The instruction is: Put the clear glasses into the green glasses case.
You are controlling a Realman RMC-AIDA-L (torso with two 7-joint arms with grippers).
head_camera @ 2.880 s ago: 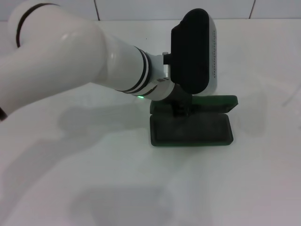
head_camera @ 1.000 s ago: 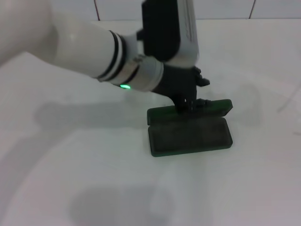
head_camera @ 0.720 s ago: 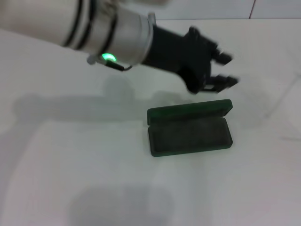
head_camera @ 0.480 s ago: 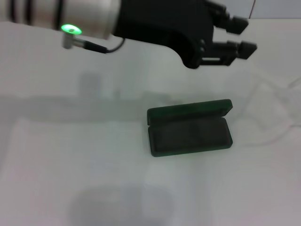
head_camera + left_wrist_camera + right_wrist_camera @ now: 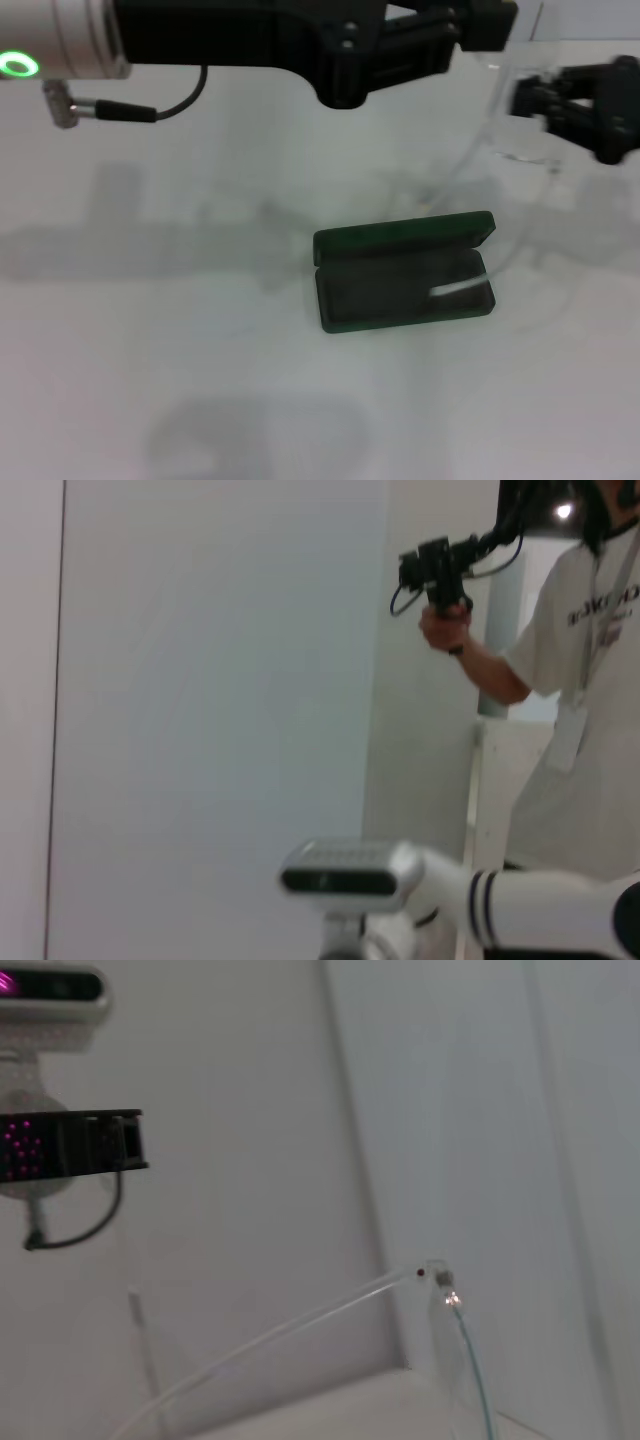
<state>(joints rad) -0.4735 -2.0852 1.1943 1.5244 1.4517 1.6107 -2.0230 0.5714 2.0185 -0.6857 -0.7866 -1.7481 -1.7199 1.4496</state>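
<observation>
Lying crosswise, green glasses case open

Open green glasses case unobstructed from above; left claw + right claw high, apart.

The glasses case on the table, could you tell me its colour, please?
The glasses case is dark green with a darker lining, clearest in the head view.
</observation>
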